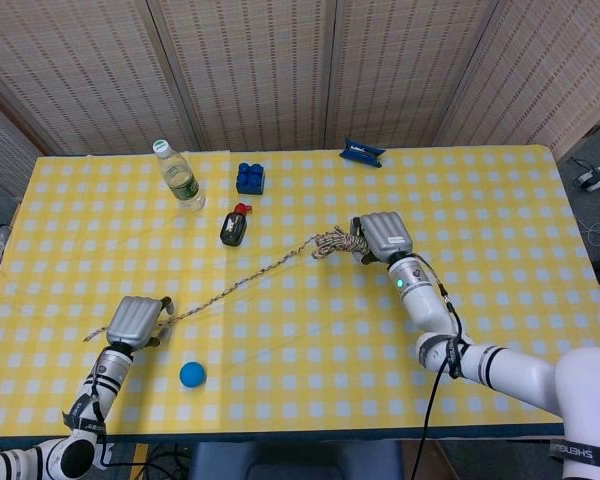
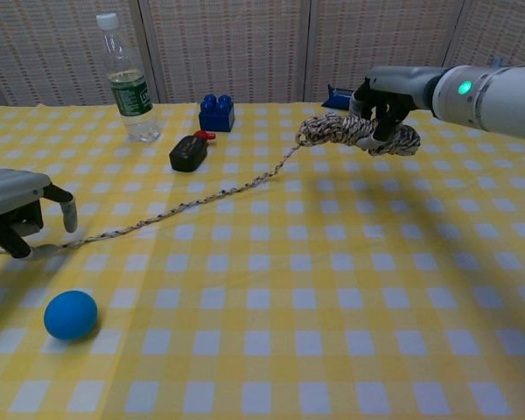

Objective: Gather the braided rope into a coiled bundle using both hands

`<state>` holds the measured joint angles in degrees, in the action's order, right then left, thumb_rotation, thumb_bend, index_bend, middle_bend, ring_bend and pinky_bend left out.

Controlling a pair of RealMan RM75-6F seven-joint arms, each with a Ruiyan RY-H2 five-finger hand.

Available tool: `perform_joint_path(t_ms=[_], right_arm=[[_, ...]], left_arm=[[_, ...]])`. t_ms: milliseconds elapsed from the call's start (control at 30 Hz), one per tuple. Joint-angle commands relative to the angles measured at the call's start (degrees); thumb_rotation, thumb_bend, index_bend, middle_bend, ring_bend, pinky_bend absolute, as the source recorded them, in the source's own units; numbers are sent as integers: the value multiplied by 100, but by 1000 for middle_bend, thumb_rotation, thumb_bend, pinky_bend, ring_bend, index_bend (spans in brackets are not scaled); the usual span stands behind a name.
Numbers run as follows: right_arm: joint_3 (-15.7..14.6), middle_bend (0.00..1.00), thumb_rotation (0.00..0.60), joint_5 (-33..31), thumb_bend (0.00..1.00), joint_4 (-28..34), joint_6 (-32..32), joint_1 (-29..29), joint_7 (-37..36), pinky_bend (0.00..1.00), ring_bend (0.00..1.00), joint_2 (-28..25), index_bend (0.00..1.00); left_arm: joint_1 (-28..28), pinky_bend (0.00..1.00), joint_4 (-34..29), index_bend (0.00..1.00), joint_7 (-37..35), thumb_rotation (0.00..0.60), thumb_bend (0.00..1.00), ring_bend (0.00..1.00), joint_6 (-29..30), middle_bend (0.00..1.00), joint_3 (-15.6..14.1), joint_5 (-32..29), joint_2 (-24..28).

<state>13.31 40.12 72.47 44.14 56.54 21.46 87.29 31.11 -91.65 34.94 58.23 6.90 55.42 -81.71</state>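
Note:
The braided rope [image 1: 242, 281] lies in a long line across the yellow checked table [image 1: 310, 340]. Its far end is gathered in a coiled bundle [image 2: 359, 133] that my right hand [image 1: 383, 237] grips and holds above the table at centre right [image 2: 387, 94]. My left hand [image 1: 138, 320] sits over the rope's near end at the front left. In the chest view the left hand [image 2: 19, 203] has its fingers curled down on either side of the rope [image 2: 171, 210], which passes under the palm. A short tail sticks out to its left. Whether it grips the rope is hidden.
A blue ball [image 1: 191, 374] lies just right of my left hand. Beside the rope's middle lies a small black bottle with a red cap [image 1: 233, 228]. Further back are a water bottle [image 1: 180, 177], a blue brick [image 1: 250, 178] and a blue packet [image 1: 362, 153].

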Motion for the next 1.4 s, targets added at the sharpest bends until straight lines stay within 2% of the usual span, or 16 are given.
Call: perform_joint_path(t_ms=[33, 700, 1400], right_arm=[[-2, 568, 600, -13, 440, 16, 10, -2, 11, 493, 460, -12, 584], [-33, 569, 600, -66, 440, -16, -25, -34, -19, 500, 466, -35, 589], [-29, 570, 600, -54, 440, -65, -51, -51, -80, 506, 469, -11, 596]], left_arm=[[44, 1000, 66, 520, 20, 600, 364, 960, -9, 960, -26, -124, -37], [198, 1000, 426, 598, 50, 600, 364, 965, 100, 964, -92, -572, -315], [241, 1000, 699, 681, -138, 600, 364, 982, 182, 993, -82, -710, -474]])
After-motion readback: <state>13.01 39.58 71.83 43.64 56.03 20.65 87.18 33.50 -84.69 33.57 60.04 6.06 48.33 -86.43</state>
